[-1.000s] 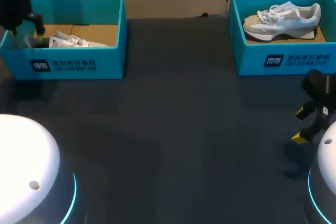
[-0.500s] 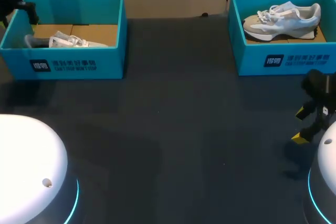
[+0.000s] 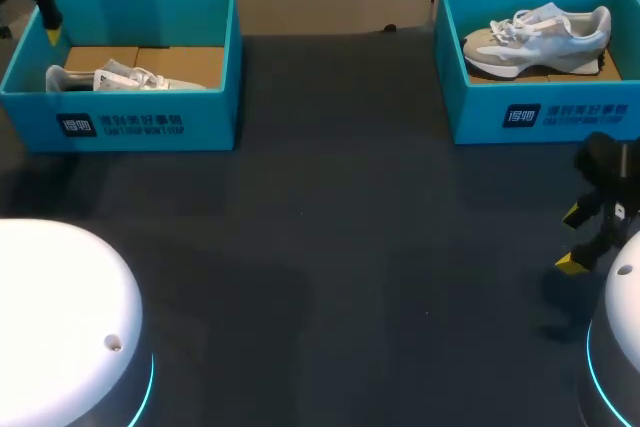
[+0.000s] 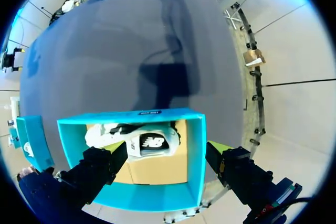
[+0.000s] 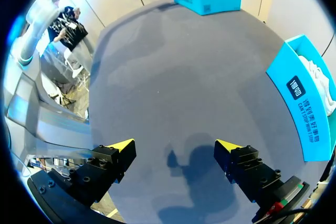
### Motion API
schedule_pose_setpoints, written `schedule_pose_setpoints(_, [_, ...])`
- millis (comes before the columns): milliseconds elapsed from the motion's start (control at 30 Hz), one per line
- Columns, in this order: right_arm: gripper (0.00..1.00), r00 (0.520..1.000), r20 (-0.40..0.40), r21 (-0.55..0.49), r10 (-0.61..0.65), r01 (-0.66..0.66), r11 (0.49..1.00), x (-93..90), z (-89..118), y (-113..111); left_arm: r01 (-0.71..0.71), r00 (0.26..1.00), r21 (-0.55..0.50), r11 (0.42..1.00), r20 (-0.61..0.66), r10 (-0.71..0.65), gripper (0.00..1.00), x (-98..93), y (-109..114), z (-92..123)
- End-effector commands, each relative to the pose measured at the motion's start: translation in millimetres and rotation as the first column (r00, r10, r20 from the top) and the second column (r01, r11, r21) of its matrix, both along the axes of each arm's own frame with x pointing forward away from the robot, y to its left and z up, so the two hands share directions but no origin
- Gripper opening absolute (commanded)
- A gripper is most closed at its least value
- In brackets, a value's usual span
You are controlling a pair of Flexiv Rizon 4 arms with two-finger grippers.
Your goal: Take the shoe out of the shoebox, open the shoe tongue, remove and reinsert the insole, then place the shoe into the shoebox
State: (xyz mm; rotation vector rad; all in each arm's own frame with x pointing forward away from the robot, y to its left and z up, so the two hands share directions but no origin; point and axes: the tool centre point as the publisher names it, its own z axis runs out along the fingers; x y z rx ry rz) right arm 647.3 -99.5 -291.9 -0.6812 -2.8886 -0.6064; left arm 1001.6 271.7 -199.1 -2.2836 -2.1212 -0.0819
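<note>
Yellow-tipped fingers of the left claw [image 4: 167, 149] stand spread wide with nothing between them. It hovers above the teal shoebox [image 4: 195, 156] at the counter's far left. One finger hangs over the box's inside. The other sits just outside a side wall, so the claw straddles that wall instead of lining up over the shoe. The wide spread comes from having just let go of the shoe and risen away. The white shoe [image 4: 142, 141] lies on the box's cardboard floor [image 4: 157, 169], close along the printed front wall.

At the right edge, the right claw [image 5: 174, 145] is equally spread and empty over the bare dark counter [image 3: 330, 277]. It seems parked out of the way now that the shoe is back in its box. It is well apart from the second shoebox [image 3: 540, 115], where a grey-and-white shoe [image 3: 540, 32] rests.
</note>
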Motion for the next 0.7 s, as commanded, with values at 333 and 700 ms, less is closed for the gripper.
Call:
schedule_pose_setpoints(333, [1.0,1.0,0.0,-0.003,-0.001,0.001,1.0,-0.4,-0.5,0.6,0.006,0.999,0.003,1.0,0.032,-0.006,1.0,-25.1,-0.4,10.8])
schedule_pose_setpoints(700, [1.0,0.975,-0.092,-0.105,-0.204,0.195,0.975,33.8,17.6,-8.8,0.006,0.999,0.003,1.0,0.032,-0.006,1.0,-25.1,-0.4,10.8])
